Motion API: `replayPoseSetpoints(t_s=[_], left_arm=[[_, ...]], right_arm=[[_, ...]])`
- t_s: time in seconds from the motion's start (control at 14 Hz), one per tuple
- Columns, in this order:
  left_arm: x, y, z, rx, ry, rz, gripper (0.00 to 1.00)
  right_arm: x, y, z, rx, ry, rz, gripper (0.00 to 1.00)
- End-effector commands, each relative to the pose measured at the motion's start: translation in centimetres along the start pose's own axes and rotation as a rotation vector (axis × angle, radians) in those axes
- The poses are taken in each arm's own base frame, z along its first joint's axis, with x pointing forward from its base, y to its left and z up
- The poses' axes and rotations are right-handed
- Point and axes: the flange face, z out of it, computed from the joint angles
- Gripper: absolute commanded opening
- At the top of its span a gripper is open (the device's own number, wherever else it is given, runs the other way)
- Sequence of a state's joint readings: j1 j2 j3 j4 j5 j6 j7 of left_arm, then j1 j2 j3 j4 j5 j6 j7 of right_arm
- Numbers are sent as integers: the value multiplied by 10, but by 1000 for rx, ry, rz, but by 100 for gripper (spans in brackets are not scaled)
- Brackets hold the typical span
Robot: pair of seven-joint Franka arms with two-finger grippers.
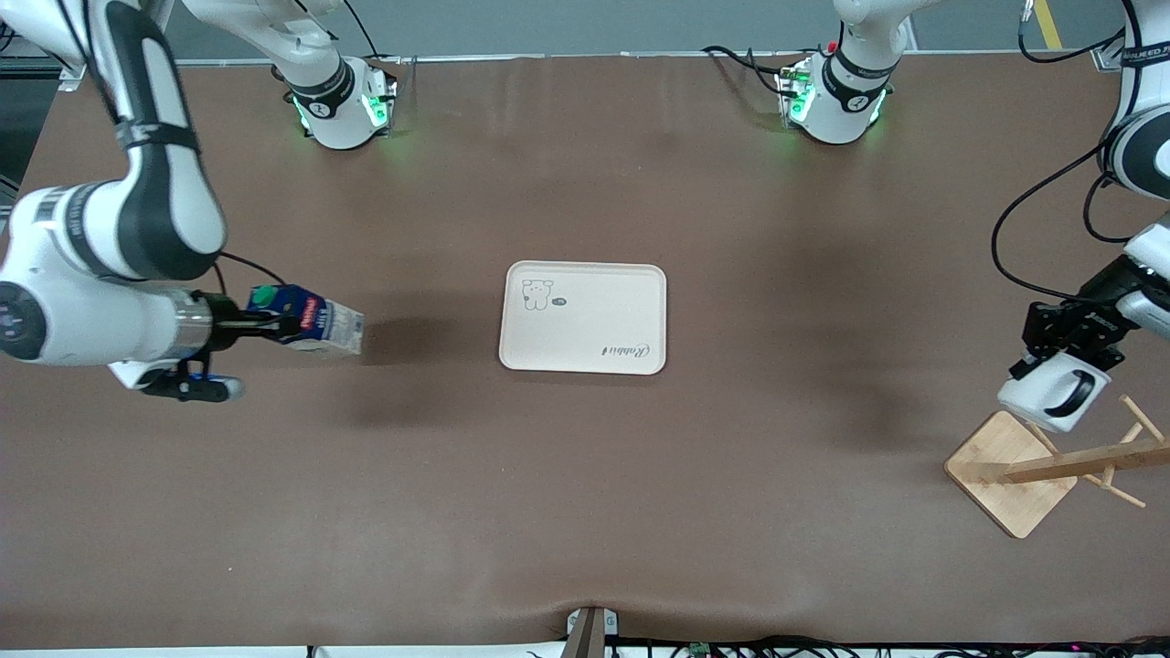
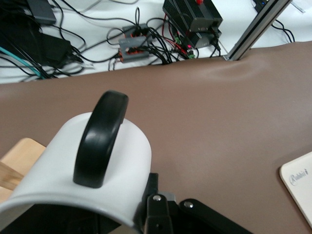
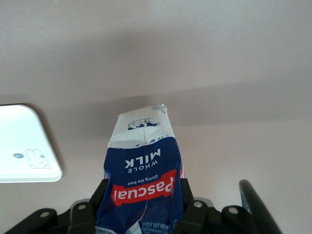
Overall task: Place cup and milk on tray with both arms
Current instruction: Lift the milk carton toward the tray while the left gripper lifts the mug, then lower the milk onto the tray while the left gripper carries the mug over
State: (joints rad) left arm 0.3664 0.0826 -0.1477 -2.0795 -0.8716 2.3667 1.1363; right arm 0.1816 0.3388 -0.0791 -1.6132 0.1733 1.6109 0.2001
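Note:
My right gripper is shut on the milk, a dark-blue carton with a green cap and red label. It holds the carton nearly upright above the table, toward the right arm's end and apart from the cream tray. In the right wrist view the fingers clamp the milk, with the tray off to one side. My left gripper is shut on the white cup, held tilted over the table by the wooden rack base, its black handle facing the wrist camera. The smiley face is hidden.
A square wooden rack base with an upright peg pole lies at the left arm's end, just under the cup. Cables and power boxes lie past the table edge. A tray corner shows in the left wrist view.

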Motion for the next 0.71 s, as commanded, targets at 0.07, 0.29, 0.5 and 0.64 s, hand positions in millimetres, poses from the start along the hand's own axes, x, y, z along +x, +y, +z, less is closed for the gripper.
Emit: replayPoseSetpoints(t_s=[0.07, 0.29, 0.5, 0.64], left_arm=[[1, 38, 12, -41, -23, -78, 0], [12, 68, 33, -71, -49, -168, 0], [26, 106, 65, -39, -82, -213, 0], [38, 140, 83, -10, -120, -268, 0]], right_arm=[[-35, -91, 5, -51, -9, 57, 0], [-72, -174, 28, -58, -14, 140, 0], [-86, -220, 47, -19, 12, 150, 0], [-91, -256, 72, 13, 59, 171, 0]])
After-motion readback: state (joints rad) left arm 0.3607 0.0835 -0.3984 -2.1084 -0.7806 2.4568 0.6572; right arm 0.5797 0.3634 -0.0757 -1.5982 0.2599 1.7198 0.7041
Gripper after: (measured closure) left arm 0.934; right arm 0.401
